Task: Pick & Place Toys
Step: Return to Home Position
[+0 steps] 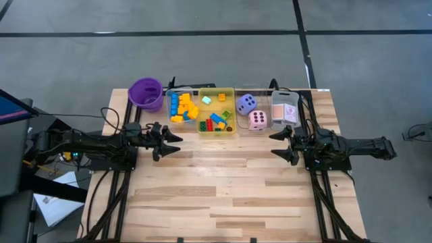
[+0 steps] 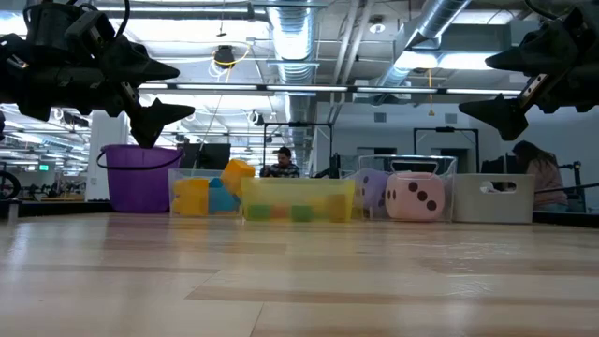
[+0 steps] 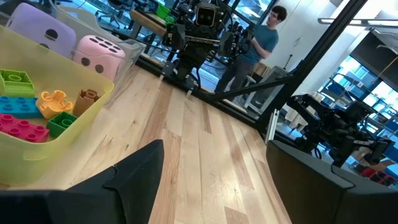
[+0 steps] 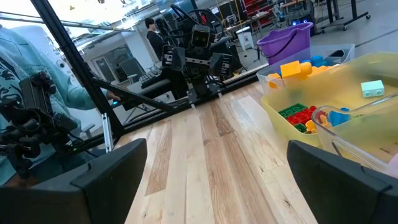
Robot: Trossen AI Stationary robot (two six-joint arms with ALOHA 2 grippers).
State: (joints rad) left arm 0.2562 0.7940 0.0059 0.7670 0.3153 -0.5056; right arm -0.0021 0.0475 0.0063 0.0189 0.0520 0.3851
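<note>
The toys lie in trays in a row at the table's far side. Yellow and blue blocks (image 1: 181,108) sit in a clear tray. Mixed blocks (image 1: 216,121) sit in the yellow tray (image 1: 216,91). The purple die (image 1: 246,103) and pink die (image 1: 257,120) sit in a clear tray. Red-patterned cards (image 1: 285,112) lie in the grey tray. My left gripper (image 1: 177,143) is open and empty, in front of the block trays. My right gripper (image 1: 275,144) is open and empty, in front of the grey tray. Both hover above the table.
A round purple cup (image 1: 146,93) stands at the far left end of the row. The wooden table (image 1: 229,196) is bare between and in front of the arms. People and other machines show in the room beyond the table.
</note>
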